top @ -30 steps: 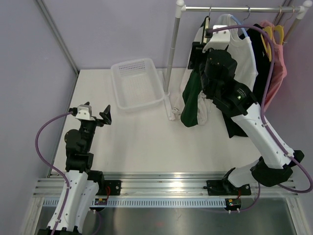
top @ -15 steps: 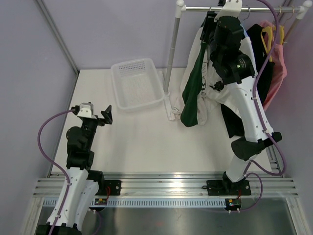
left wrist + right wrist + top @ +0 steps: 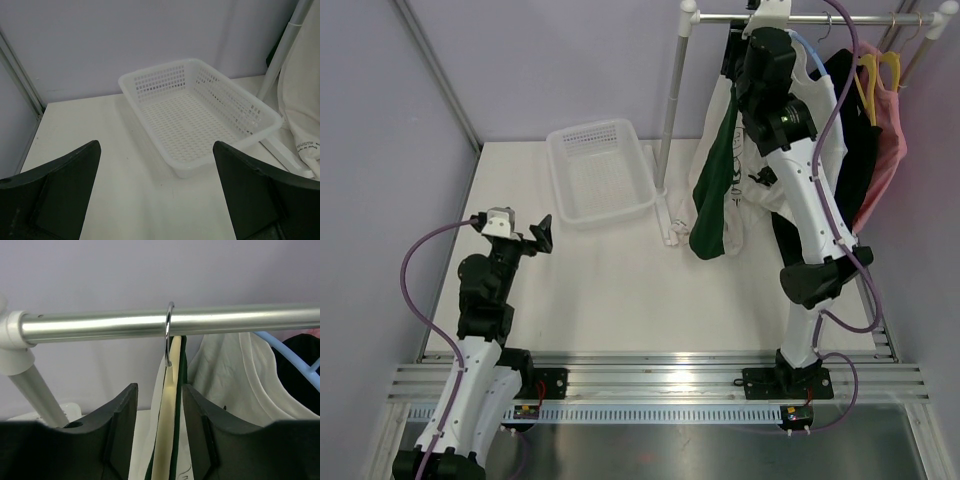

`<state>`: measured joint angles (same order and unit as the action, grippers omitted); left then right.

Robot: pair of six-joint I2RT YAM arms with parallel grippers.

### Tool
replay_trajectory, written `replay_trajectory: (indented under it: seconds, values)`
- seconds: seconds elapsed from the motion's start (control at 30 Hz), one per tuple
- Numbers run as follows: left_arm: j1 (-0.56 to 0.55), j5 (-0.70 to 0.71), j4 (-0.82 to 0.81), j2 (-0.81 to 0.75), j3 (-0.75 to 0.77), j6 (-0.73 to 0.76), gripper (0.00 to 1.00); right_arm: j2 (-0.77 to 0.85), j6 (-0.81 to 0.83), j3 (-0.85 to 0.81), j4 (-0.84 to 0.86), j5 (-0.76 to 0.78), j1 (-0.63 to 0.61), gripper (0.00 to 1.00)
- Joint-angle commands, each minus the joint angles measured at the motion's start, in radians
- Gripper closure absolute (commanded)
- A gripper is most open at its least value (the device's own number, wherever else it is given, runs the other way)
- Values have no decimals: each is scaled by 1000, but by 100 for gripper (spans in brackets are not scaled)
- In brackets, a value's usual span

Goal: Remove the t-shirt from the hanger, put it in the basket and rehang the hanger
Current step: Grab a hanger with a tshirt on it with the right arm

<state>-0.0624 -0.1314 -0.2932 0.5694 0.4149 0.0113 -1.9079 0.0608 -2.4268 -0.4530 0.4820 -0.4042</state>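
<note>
The green and white t-shirt (image 3: 715, 195) hangs on a cream hanger (image 3: 167, 430) at the left end of the rail (image 3: 150, 325). The hanger's metal hook (image 3: 169, 335) sits over the rail. My right gripper (image 3: 160, 390) is raised just under the rail, its jaws open on either side of the hanger's neck. A gap shows on the left side, and the right finger is close against the green cloth (image 3: 178, 440). In the top view the right gripper (image 3: 740, 45) is by the rack's top. My left gripper (image 3: 525, 240) stands wide open and empty over the table's left side.
A white perforated basket (image 3: 590, 132) lies at the back centre, also ahead of the left gripper (image 3: 156, 150) as the basket (image 3: 150, 75). The rack's white pole (image 3: 672, 110) stands beside it. A white shirt (image 3: 820, 100), a black one (image 3: 855, 140) and a pink one (image 3: 890, 130) hang further right.
My right arm has moved level from in front of the hanging clothes to the rail, and its jaws have narrowed around the hanger's neck. The left arm barely shifted.
</note>
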Motion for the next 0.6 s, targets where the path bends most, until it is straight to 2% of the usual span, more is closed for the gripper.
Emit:
replay_trajectory:
  seconds: [0.0, 0.13, 0.43, 0.57]
  values:
    - [4, -19, -63, 4, 4, 19, 1, -46, 37, -52, 85, -17, 22, 52]
    - [4, -17, -64, 6, 1, 21, 1, -78, 40, -57, 129, -46, 41, 54]
    - [4, -28, -73, 12, -5, 24, 1, -69, 77, 40, 278, 32, 42, 59]
    - [4, -27, -72, 10, -4, 26, 1, -71, 74, 34, 274, 32, 42, 70]
